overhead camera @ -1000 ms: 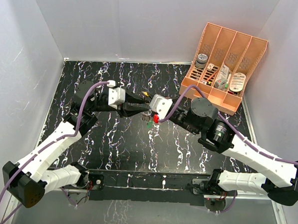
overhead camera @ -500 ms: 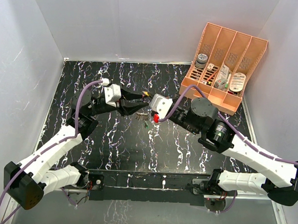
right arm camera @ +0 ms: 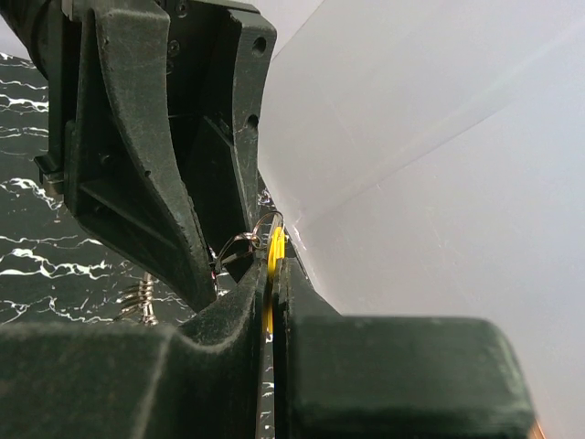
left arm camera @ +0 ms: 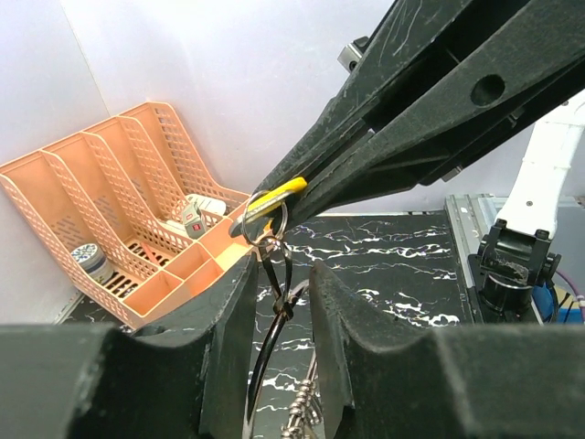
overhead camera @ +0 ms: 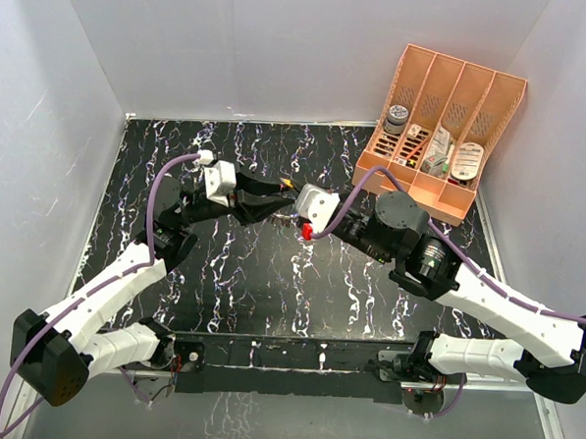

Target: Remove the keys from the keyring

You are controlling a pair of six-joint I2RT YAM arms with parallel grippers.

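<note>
Key removal under way; nothing off the ring yet.
Right tool (right arm camera: 271,267) clamped on the yellow key (left arm camera: 277,197), raised above the bench (overhead camera: 269,297). The keyring (left arm camera: 272,315) is attached to it and hangs between the left tool's (left arm camera: 279,274) part-spread jaws; whether these grip it cannot be told.

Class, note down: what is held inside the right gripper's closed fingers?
The yellow key is pinched in the right gripper, its head edge showing beside a small wire ring. The rest of the key is covered by the fingers.
</note>
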